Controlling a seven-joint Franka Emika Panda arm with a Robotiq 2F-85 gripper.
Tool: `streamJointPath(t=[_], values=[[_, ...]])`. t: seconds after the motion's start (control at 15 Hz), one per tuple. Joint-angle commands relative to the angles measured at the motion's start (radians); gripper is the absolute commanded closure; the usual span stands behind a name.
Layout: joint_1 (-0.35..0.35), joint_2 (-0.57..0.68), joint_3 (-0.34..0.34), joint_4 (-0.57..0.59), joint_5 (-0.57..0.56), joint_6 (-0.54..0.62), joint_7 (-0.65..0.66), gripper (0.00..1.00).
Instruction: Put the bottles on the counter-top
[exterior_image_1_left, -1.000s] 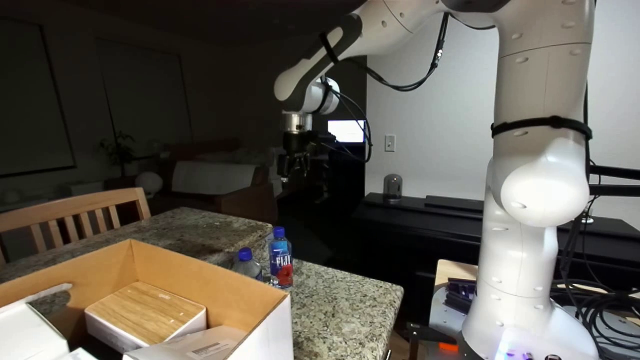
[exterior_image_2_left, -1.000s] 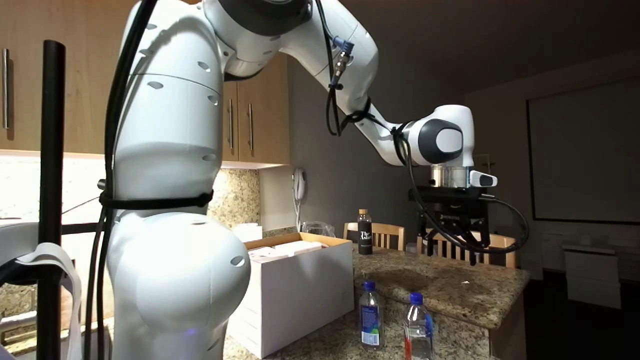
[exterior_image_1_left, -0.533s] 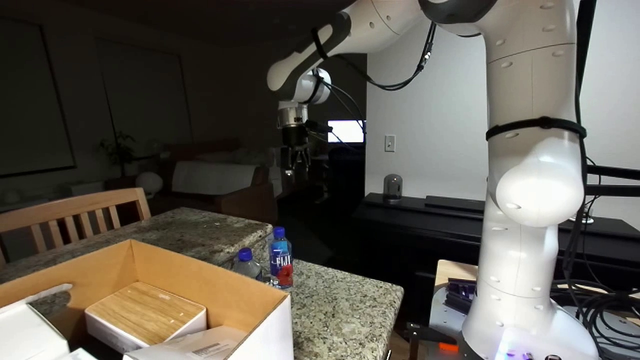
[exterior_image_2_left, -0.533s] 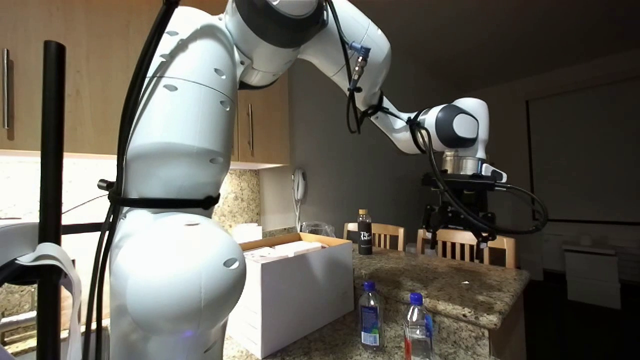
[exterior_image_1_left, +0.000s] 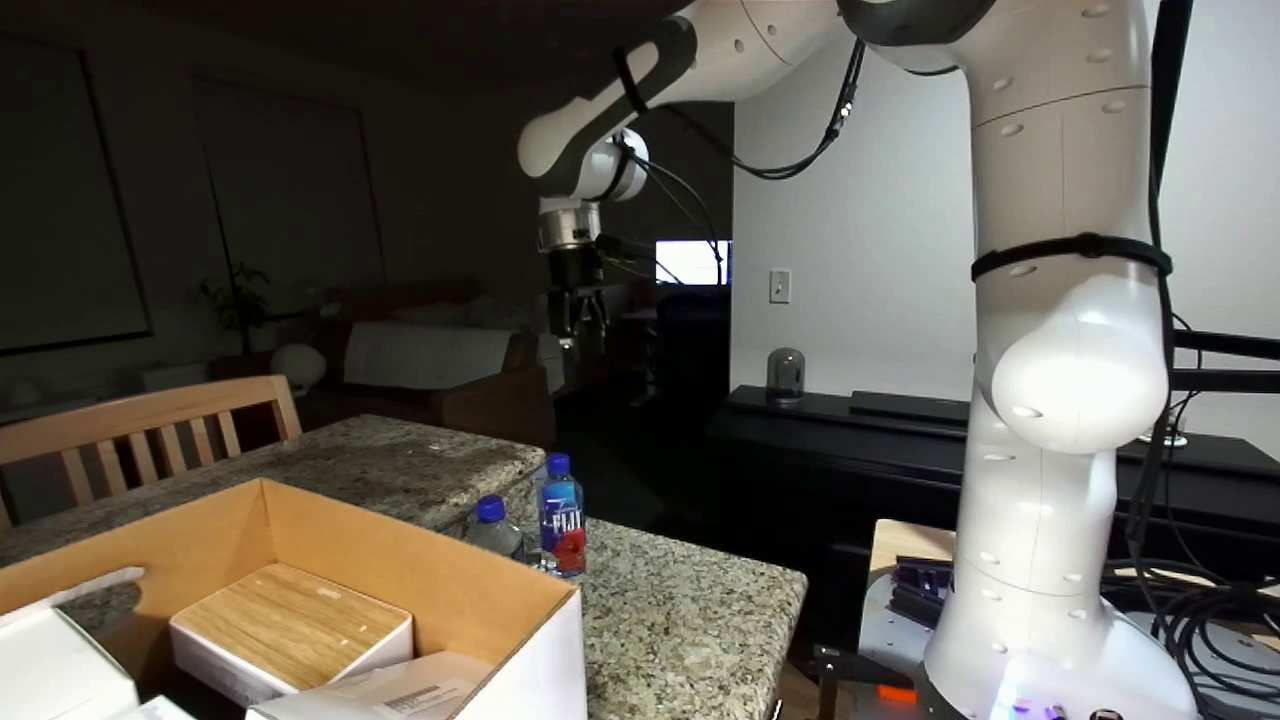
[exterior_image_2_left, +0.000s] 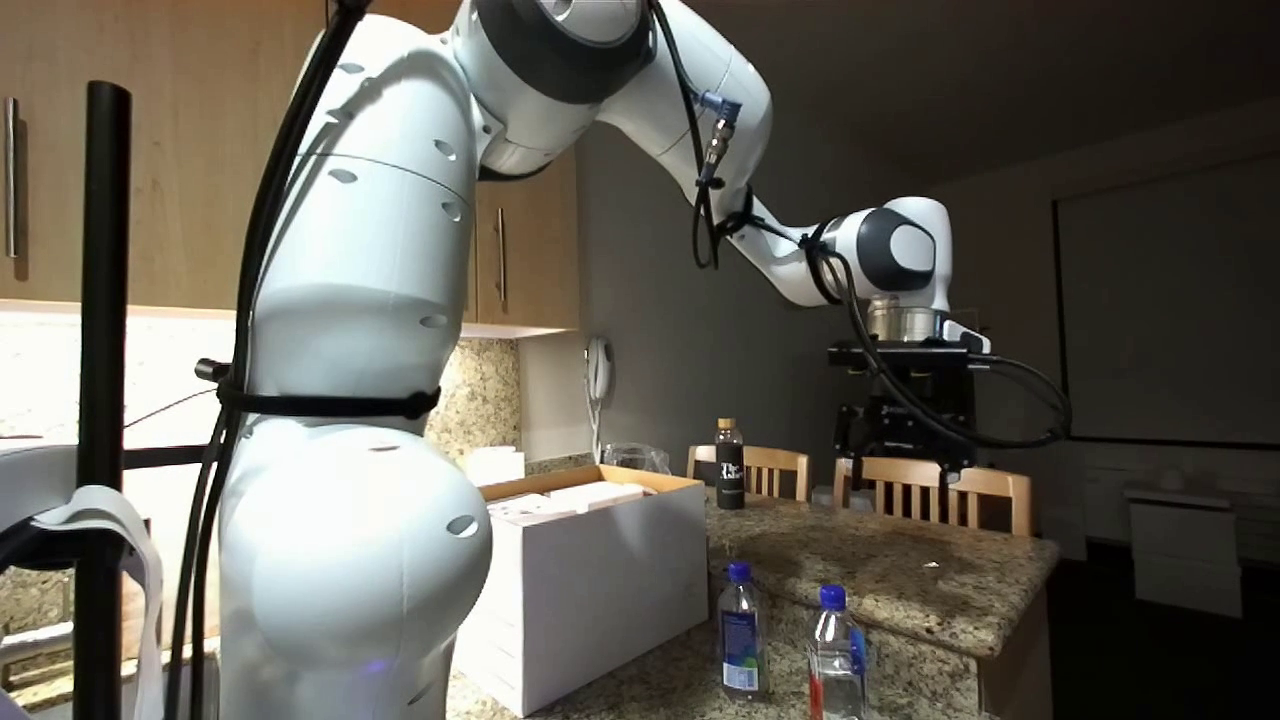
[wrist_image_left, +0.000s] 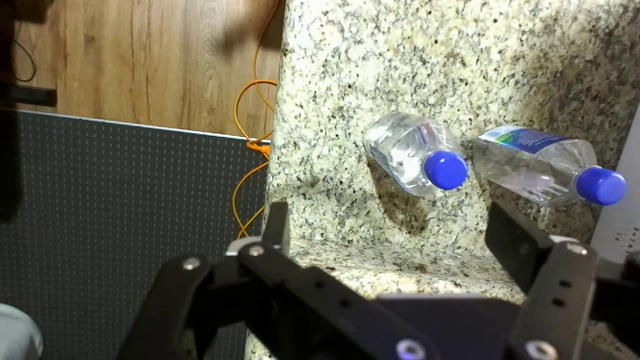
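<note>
Two clear bottles with blue caps stand upright on the lower granite surface (exterior_image_1_left: 690, 620). The bottle farther from the box (exterior_image_1_left: 563, 525) also shows in an exterior view (exterior_image_2_left: 836, 660) and the wrist view (wrist_image_left: 405, 150). The bottle closer to the box (exterior_image_2_left: 741, 640) also shows in the wrist view (wrist_image_left: 535, 162); the box partly hides it in an exterior view (exterior_image_1_left: 495, 535). The raised granite counter-top slab (exterior_image_2_left: 900, 560) lies behind them; it also shows in an exterior view (exterior_image_1_left: 400, 455). My gripper (exterior_image_2_left: 898, 470) is high above, open and empty; in the wrist view its fingers (wrist_image_left: 390, 225) are wide apart.
A cardboard box (exterior_image_2_left: 610, 590) holding smaller boxes stands beside the bottles. A dark bottle with a wooden cap (exterior_image_2_left: 730, 470) stands on the raised slab. Wooden chairs (exterior_image_2_left: 930, 485) are behind it. An orange cord (wrist_image_left: 240, 185) hangs past the granite's free edge.
My gripper has risen a little; in an exterior view it swung right, then back left. It stays open. The bottles and box have not moved.
</note>
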Motion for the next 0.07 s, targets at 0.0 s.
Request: streamJointPath(t=[0.0], values=[[-0.017, 0.000, 0.017, 0.002, -0.003, -0.002, 0.002, 0.00]])
